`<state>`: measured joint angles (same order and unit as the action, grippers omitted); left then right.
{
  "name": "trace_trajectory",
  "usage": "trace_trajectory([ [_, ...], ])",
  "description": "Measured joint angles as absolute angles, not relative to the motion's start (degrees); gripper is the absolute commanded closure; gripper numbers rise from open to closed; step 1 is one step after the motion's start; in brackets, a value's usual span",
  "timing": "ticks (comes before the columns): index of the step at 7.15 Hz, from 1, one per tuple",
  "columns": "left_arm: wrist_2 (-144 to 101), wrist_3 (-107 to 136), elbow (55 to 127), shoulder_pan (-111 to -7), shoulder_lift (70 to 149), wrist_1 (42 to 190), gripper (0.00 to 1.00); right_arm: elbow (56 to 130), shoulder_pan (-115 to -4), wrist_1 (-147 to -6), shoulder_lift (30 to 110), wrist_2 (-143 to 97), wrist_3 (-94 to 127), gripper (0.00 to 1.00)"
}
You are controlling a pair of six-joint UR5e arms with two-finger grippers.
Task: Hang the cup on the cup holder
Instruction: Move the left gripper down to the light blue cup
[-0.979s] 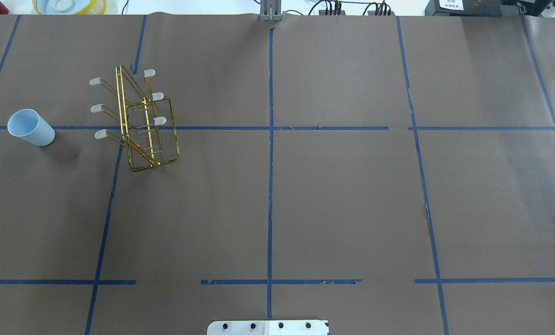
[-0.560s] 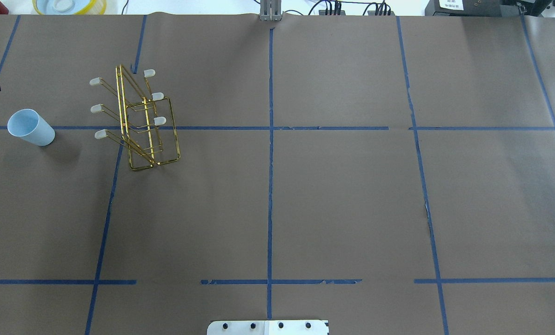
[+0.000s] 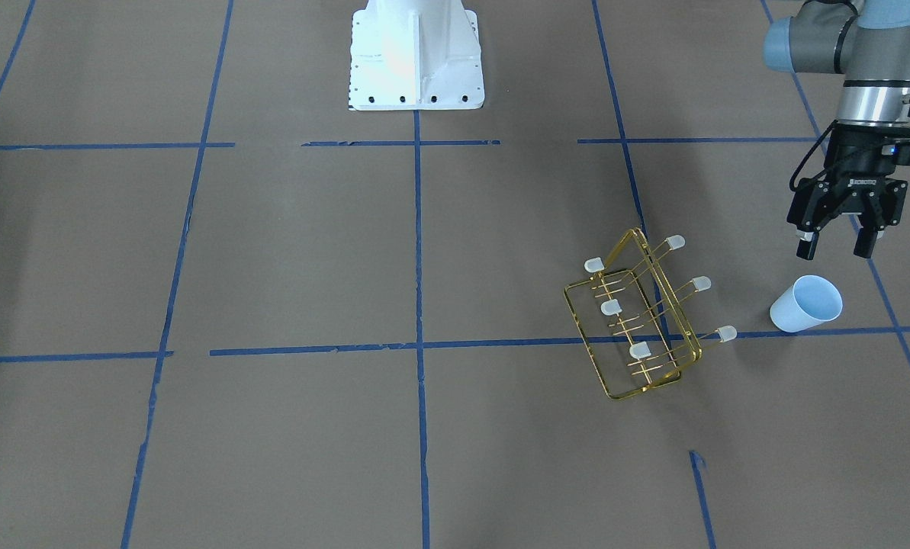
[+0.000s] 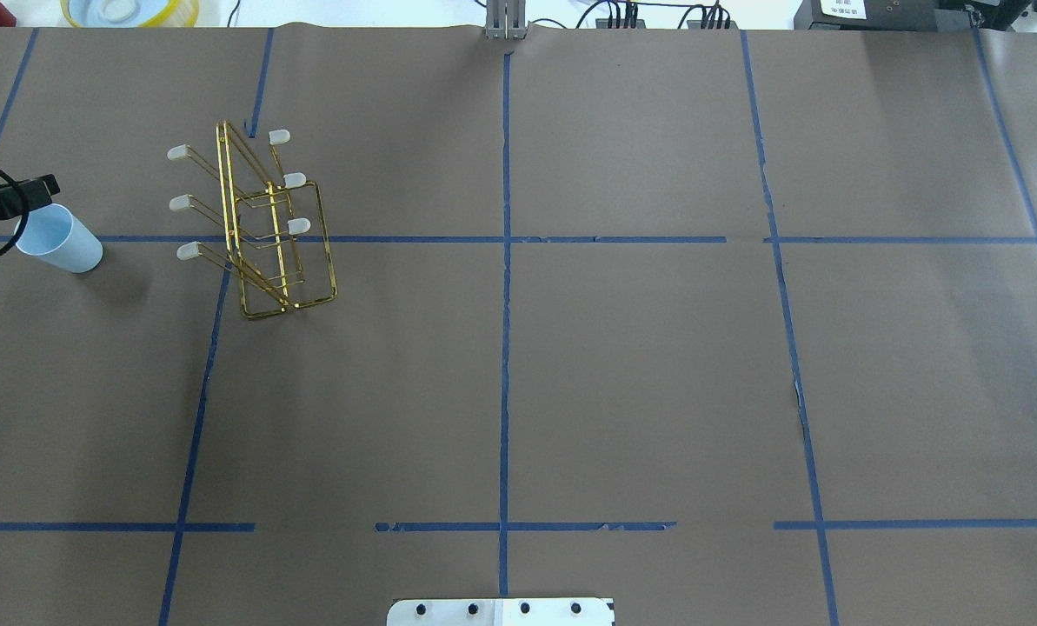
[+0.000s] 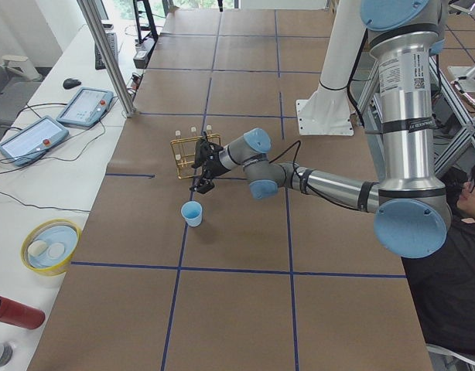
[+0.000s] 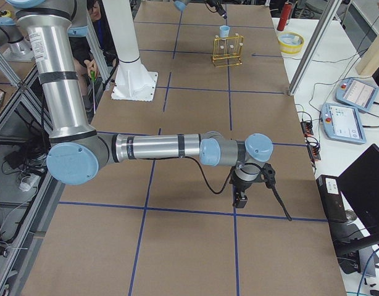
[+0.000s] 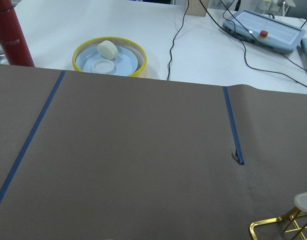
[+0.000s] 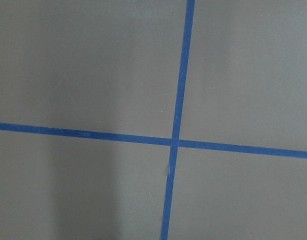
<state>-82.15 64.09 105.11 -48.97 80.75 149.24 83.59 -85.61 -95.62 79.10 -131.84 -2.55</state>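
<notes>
Brown-papered table (image 4: 640, 382), blue tape grid: one cup holder (image 4: 233, 213), one cup (image 4: 62, 248).
Holder's long axis runs 12-to-6, six capped prongs. Cup upright at holder's 9 o'clock, mouth up. Left gripper (image 3: 836, 245) spread wide just above it; right gripper (image 6: 241, 198) open too.

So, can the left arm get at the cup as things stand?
Probably yes. The left gripper hangs open close to the cup, which stands upright with nothing between them; the cup holder stands apart to one side.
</notes>
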Motion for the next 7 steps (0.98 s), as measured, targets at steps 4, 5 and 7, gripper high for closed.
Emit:
trace_trajectory([
  [4, -61.67, 65.29, 98.05, -40.0, 77.95, 157.76, 0.0, 83.58, -85.61, -95.62, 79.1, -131.84, -2.51, 0.0],
  [5, -59.36, 65.28, 96.36, -38.5, 78.07, 158.55, 0.0, 83.58, -85.6, -95.62, 79.1, -131.84, -2.51, 0.0],
  [7, -57.79, 65.15, 93.3, -36.72, 79.17, 159.45, 0.0, 83.59, -85.6, -95.62, 79.1, -131.84, -2.51, 0.0],
])
